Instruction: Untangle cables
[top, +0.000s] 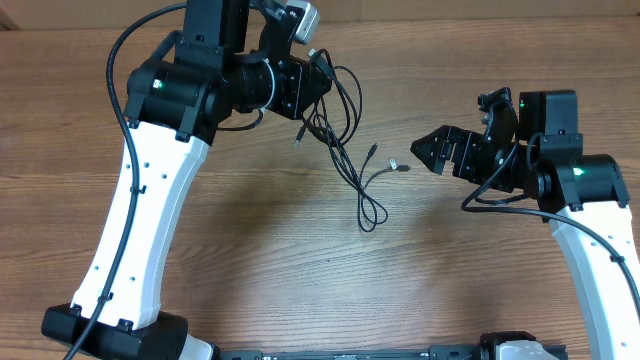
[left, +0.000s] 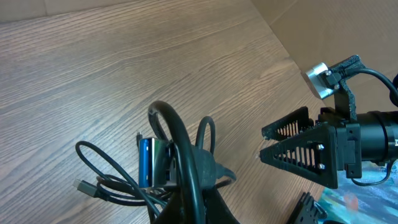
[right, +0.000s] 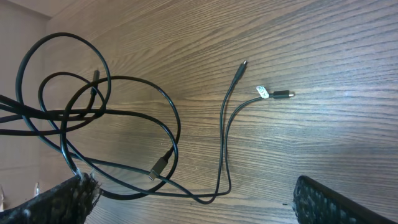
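- Left end effector (top: 312, 88) is clamped on the cables (top: 345, 150) at their tangled upper loops, toward the far side of the worktop (top: 250, 260). The remainder trails toward the middle and ends in a narrow loop.
- Right end effector (top: 424, 156) stands wide and empty, near the two free plug ends (top: 400, 167) but apart from them.
- We judge the step in hand to be taking one free strand just behind its plug and drawing it slowly away from the held tangle.
- Hazards, in our judgement: overlapping loops beside the clamp may cinch tight, and the left arm's own thick cable (top: 120, 70) must not be mistaken for the work.
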